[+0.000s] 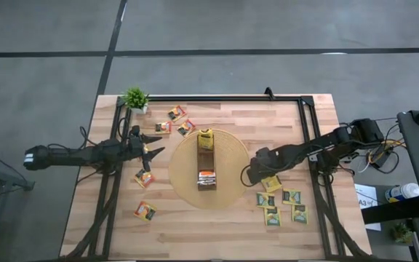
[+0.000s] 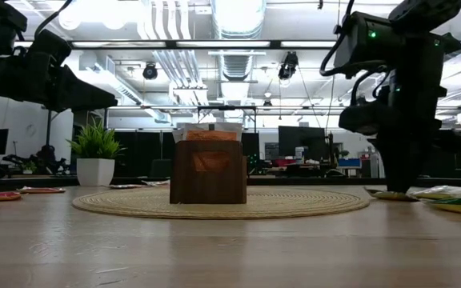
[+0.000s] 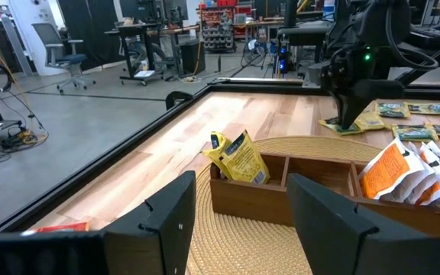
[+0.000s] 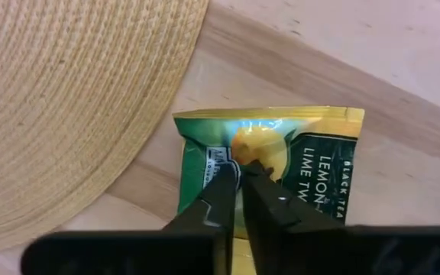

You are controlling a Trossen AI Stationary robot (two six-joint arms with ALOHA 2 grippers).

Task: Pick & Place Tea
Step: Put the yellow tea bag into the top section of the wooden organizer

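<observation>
Pick-up step: the right claw (image 4: 241,177), fingers nearly together, presses on a green-and-yellow sachet (image 4: 273,164) beside the woven mat (image 1: 211,170); next it needs lifting to the brown box (image 1: 206,169), while the left claw (image 1: 153,145) hovers open.

a long brown box (image 1: 207,161) sits on a round woven mat (image 1: 231,191); potted plant (image 1: 135,97) at table corner

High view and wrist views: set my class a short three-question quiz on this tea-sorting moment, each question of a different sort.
1. True or false: the right end effector is at an orange sachet.
2. The long brown box stands on: A the round mat; B bare wood; C a sachet.
3. Fill in: the left end effector is ____ (open/shut).

Key: 1 false, it is shut on the green-and-yellow sachet. 2 A. 3 open.
</observation>
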